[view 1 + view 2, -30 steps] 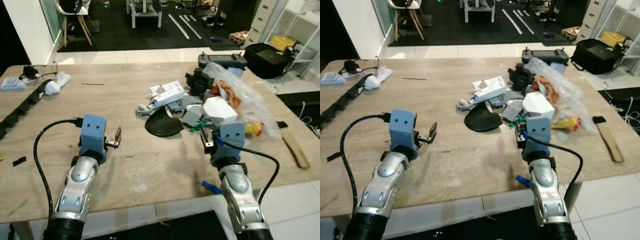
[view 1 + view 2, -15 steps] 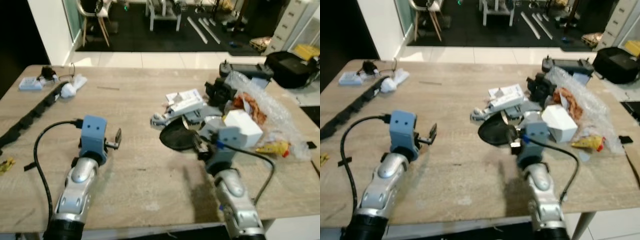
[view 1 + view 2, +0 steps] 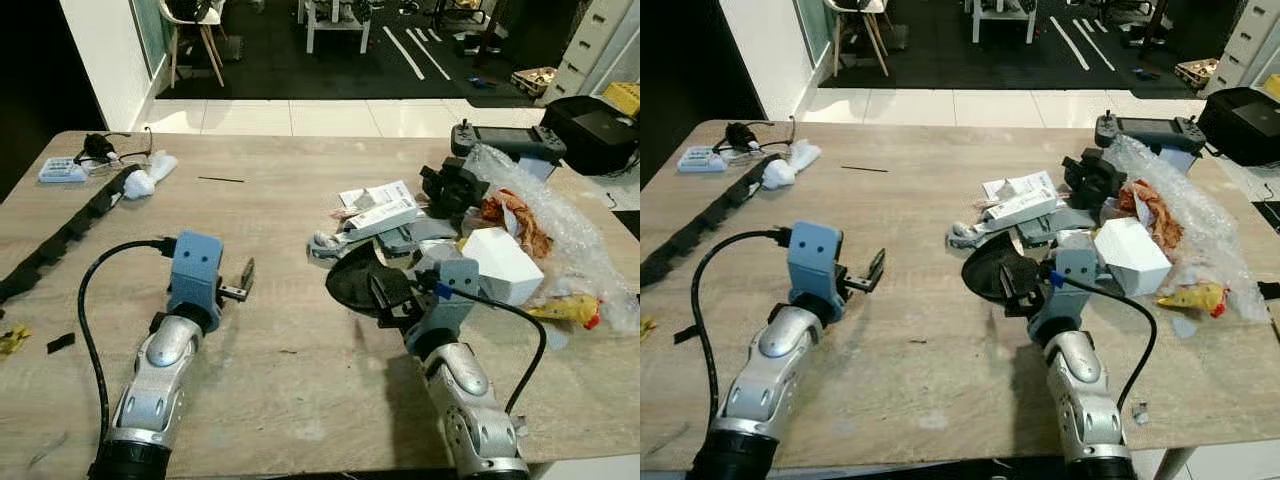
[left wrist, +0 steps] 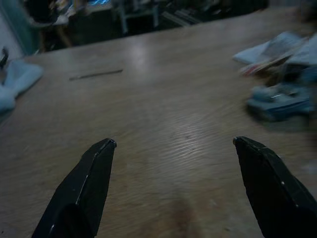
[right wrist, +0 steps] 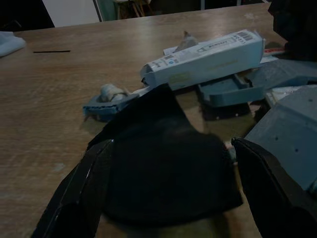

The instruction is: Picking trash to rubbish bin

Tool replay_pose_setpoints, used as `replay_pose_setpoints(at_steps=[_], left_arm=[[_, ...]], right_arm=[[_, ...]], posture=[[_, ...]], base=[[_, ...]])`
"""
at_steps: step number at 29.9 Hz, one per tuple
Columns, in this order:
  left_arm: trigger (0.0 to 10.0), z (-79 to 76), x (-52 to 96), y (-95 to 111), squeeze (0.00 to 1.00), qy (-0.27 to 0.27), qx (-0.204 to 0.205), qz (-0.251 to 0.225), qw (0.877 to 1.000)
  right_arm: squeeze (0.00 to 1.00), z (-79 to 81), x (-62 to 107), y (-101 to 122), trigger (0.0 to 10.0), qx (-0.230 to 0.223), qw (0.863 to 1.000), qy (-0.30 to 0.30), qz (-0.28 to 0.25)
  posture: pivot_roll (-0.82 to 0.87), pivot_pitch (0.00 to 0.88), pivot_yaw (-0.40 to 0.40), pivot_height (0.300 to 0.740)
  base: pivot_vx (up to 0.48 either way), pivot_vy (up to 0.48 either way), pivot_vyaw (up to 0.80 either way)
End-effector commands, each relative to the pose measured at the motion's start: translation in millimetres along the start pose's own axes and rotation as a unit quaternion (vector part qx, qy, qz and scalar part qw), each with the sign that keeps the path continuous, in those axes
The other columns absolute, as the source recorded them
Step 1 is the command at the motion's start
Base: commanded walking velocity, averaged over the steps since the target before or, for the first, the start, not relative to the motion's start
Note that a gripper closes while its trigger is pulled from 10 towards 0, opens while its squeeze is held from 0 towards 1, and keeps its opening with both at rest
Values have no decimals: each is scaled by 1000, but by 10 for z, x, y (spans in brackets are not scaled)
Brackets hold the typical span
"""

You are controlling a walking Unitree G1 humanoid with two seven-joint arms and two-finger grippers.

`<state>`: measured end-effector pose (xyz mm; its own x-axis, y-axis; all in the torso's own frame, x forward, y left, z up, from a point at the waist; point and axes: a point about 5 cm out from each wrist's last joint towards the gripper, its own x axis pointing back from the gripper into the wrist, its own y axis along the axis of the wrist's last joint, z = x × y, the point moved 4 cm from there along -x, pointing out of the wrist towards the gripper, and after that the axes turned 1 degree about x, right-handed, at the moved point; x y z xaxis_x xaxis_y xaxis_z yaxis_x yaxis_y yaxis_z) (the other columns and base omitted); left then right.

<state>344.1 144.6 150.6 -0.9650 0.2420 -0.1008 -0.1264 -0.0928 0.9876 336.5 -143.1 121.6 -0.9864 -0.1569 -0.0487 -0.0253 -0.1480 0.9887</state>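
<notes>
Nothing looks binned yet: the trash pile (image 3: 440, 215) lies on the counter (image 3: 280, 210) at two o'clock, the right hand (image 3: 1012, 285) spread wide around a black floppy piece (image 5: 163, 158), the left hand (image 3: 245, 283) released and empty.

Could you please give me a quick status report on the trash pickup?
Right gripper open, lined up on black flat piece. Left gripper open over bare table. White carton and grey parts crowd just behind it.
</notes>
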Motion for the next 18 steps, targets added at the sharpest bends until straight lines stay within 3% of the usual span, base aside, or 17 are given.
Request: replay_pose_setpoints(at_steps=[1,2,3,10,12,18], left_arm=[[10000,-113,34,69,0,-45,-6,-19,999],[10000,-172,49,90,0,-66,-7,-24,997],[10000,-236,65,114,0,-88,-9,-31,996],[10000,-523,145,204,0,-182,-3,-50,982],[10000,-673,186,222,0,-228,1,-50,972],[10000,-770,215,227,0,-259,-4,-48,965]], right_arm=[[129,-49,10,-95,10000,-27,999,-11,20],[129,-63,6,-113,10000,-36,999,-14,24],[0,-81,0,-140,10000,-44,998,-17,29],[0,-178,-41,-223,10000,-59,997,-29,45],[0,-244,-80,-239,10000,-64,996,-38,47],[0,-304,-153,-259,10000,-71,995,-42,58]], posture=[[-63,89,-5,740],[-63,89,-5,740],[-63,89,-5,740],[-59,103,3,740],[-57,111,8,740],[-55,126,11,740]], base=[[0,0,0],[0,0,0],[0,0,0],[0,0,0],[0,0,0],[0,0,0]])
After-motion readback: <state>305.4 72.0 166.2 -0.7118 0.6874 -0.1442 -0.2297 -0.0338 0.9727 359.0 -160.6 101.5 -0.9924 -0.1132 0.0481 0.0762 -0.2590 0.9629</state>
